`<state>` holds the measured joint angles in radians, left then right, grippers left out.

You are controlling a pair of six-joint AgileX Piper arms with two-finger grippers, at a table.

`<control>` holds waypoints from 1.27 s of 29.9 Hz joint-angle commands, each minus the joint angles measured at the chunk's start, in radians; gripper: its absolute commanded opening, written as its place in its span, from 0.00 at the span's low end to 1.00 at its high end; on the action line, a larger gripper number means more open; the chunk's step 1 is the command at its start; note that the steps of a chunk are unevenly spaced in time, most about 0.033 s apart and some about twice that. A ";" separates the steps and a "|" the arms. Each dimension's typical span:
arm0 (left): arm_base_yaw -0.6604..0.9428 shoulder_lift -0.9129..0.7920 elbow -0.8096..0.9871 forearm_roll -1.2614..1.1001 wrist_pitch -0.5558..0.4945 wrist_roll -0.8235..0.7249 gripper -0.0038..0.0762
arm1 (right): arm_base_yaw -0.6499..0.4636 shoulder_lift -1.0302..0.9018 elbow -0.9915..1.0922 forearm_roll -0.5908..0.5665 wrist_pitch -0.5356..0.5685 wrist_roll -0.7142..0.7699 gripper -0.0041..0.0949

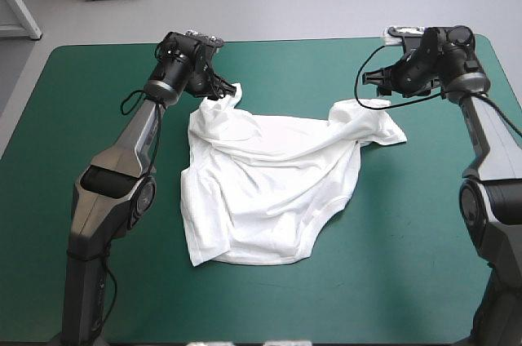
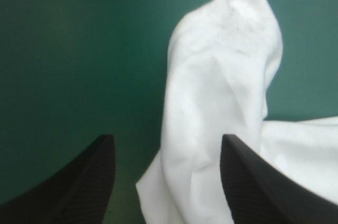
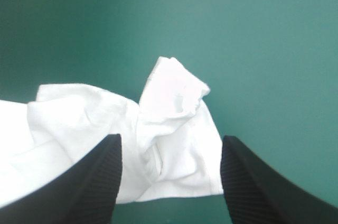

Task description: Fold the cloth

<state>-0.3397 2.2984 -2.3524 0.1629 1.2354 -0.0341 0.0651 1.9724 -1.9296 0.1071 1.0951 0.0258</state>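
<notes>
The white T-shirt (image 1: 265, 187) lies rumpled but mostly spread in the middle of the teal-green cover. My left gripper (image 1: 226, 90) hovers at the shirt's far left corner, which lies on the table, pointing away. The left gripper (image 2: 168, 138) is open, and the cloth lies below its fingers (image 2: 87, 182). My right gripper (image 1: 377, 83) is at the shirt's far right corner, a bunched sleeve (image 1: 371, 121). The right gripper (image 3: 170, 138) is open too, the crumpled sleeve tip (image 3: 177, 97) lying between and just ahead of its black fingers (image 3: 259, 182).
The table's far edge (image 1: 294, 39) runs a short way behind both grippers. Bare teal-green cover (image 1: 408, 264) surrounds the shirt on its near, left and right sides.
</notes>
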 commanded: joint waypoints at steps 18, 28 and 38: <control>0.000 -0.498 0.561 -0.078 0.052 -0.064 0.59 | -0.012 -0.296 0.024 0.027 0.137 0.020 0.56; 0.000 -0.483 0.756 -0.163 0.025 -0.056 0.59 | -0.012 -0.296 0.024 0.029 0.154 0.015 0.56; 0.000 -0.422 0.796 -0.171 -0.022 -0.052 0.59 | -0.012 -0.296 0.024 0.029 0.154 0.015 0.53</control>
<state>-0.3397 1.9097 -1.5354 0.0000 1.2228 -0.0828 0.0611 1.7286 -1.8830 0.1295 1.2542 0.0478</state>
